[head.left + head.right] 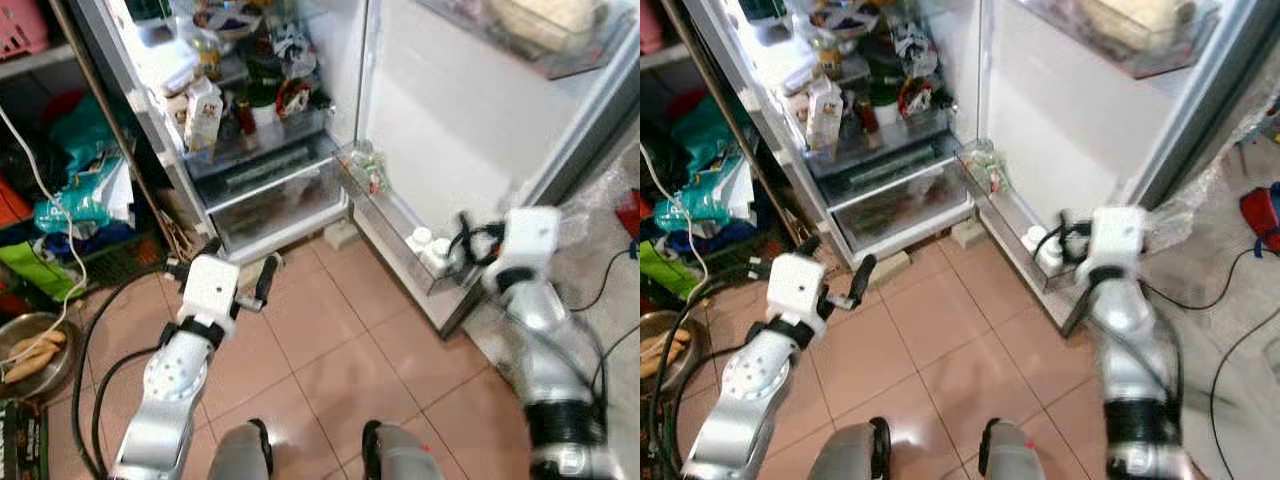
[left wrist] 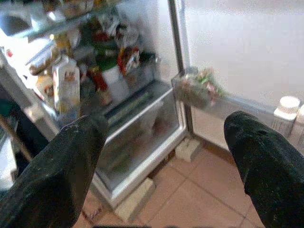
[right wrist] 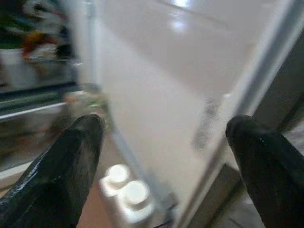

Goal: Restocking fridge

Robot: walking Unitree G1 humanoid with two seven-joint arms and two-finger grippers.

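The fridge [image 1: 150,100] stands open with a crowded shelf; a milk carton [image 1: 203,115] stands at its front, above a clear crisper drawer [image 1: 275,200]. The door [image 1: 450,110] swings to the right. Its low door shelf [image 1: 385,215] holds two white bottles [image 1: 430,247] near me and a green and red bag [image 2: 197,90] at the hinge end. My left gripper [image 1: 225,262] hovers open and empty over the tiles, facing the drawer. My right gripper [image 3: 164,126] is open and empty just beside the white bottles [image 3: 126,190], pointing at the door's inner wall.
Bricks [image 1: 340,235] prop the fridge off the tiled floor [image 1: 330,340]. To the left are racks with bags [image 1: 80,190], a metal bowl of food [image 1: 35,350] and black cables [image 1: 95,330]. More cable and a red object [image 1: 630,210] lie right of the door.
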